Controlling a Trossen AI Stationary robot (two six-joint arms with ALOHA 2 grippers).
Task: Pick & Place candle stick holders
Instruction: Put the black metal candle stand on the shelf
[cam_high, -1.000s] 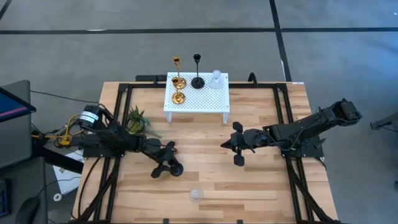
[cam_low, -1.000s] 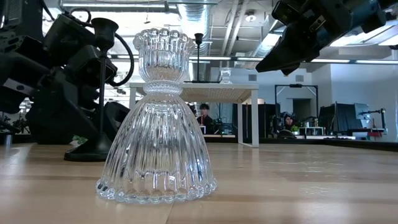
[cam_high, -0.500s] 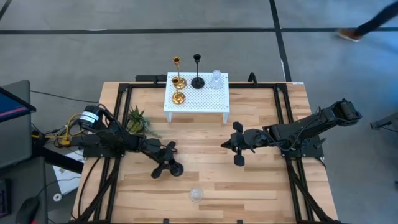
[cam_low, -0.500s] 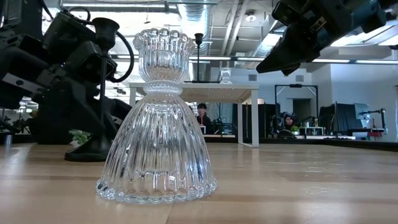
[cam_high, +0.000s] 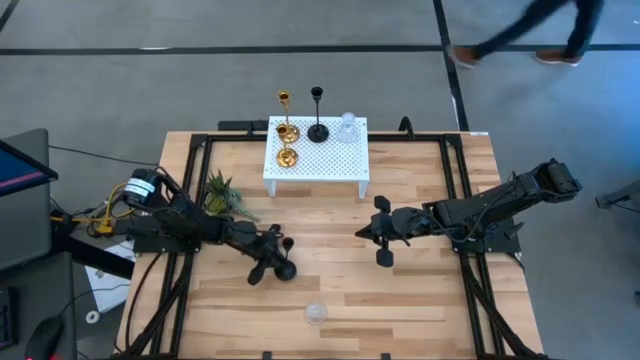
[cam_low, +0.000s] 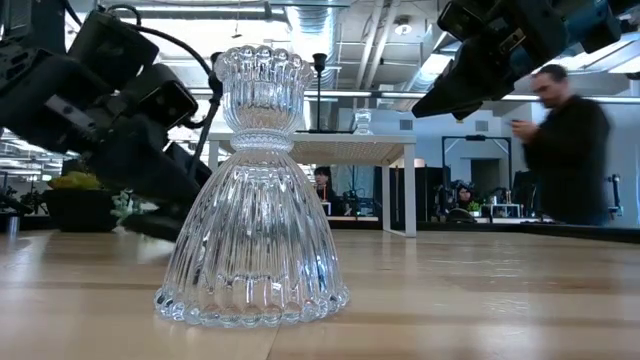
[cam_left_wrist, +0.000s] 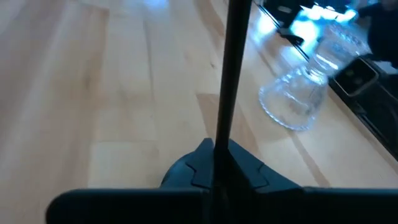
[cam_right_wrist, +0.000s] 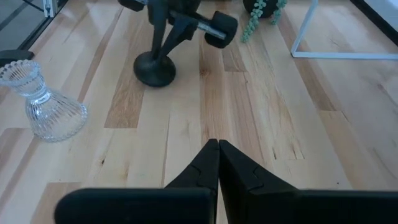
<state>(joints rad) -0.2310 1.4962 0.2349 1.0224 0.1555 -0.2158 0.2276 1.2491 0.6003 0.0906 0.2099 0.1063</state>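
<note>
A: Where is your left hand (cam_high: 272, 262)?

B: Toward the near edge of the surface (cam_high: 420, 300), clamped on the stem of a black candle stick holder (cam_right_wrist: 163, 43), which leans, its base (cam_right_wrist: 154, 68) just off the wood.

A: And your right hand (cam_high: 381, 232)?

B: Mid-surface, fingers pressed together, empty.

A: The others?

B: A clear glass holder (cam_low: 251, 200) stands by the near edge; two gold (cam_high: 286, 140), one black (cam_high: 317, 115) and one glass (cam_high: 347, 127) sit on the white stand (cam_high: 315, 158) at the far edge.
</note>
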